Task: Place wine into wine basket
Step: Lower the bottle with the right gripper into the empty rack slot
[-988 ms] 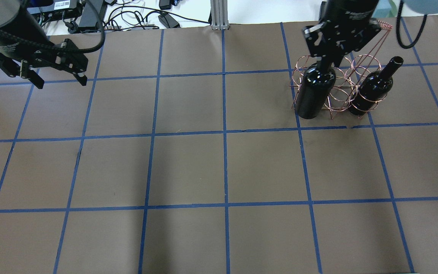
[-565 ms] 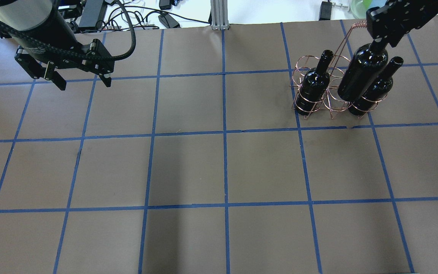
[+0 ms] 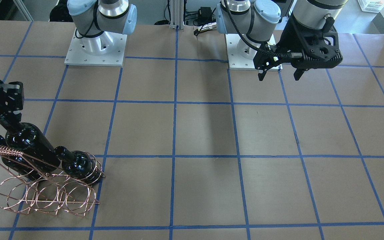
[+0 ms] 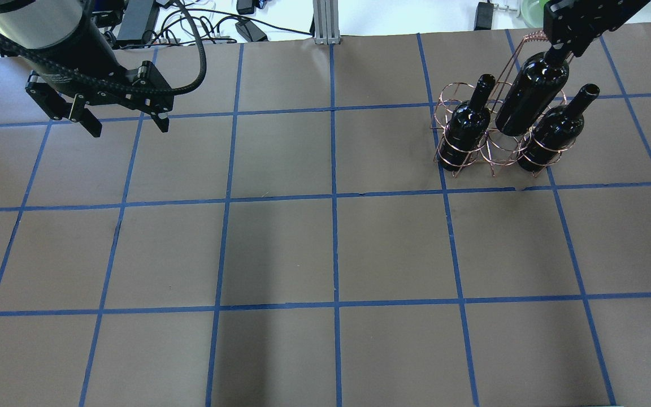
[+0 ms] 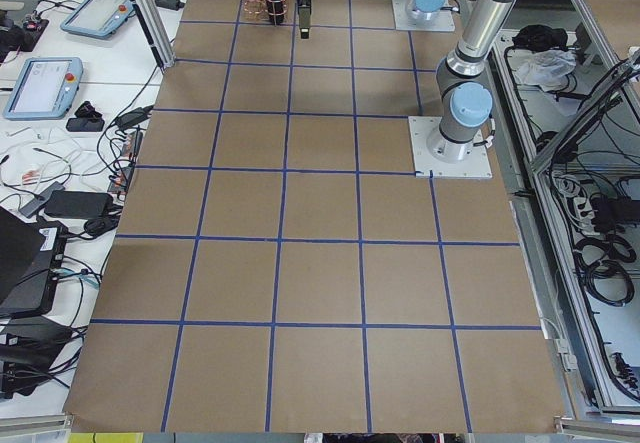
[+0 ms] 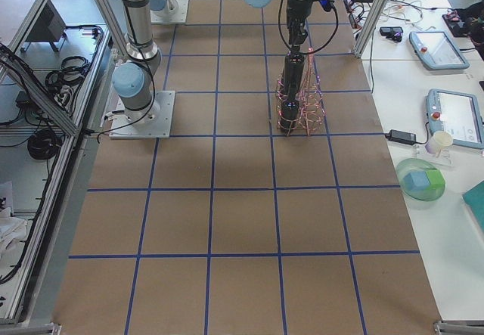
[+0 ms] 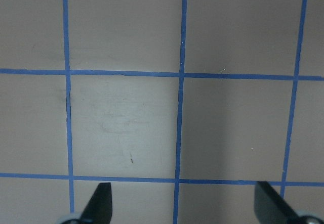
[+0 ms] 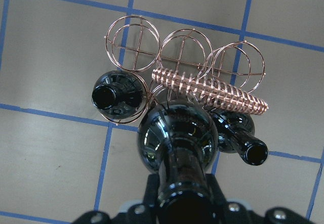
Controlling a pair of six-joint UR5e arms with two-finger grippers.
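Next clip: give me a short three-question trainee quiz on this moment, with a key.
1. True or false: the left gripper is holding a bottle.
2. How many bottles stand ungripped in the wine basket?
3. The right gripper grips its wine bottle by: A) the neck, B) the base, C) the body.

Key: 1. False; it is open and empty. 2. Two, the outer bottles. 3. A.

The wine (image 4: 532, 93) is glossy near-black; the wine basket (image 8: 210, 90) is rose-copper wire; the counter (image 4: 280, 249) is matte brown, crossed by a blue tape grid (image 4: 334, 195).
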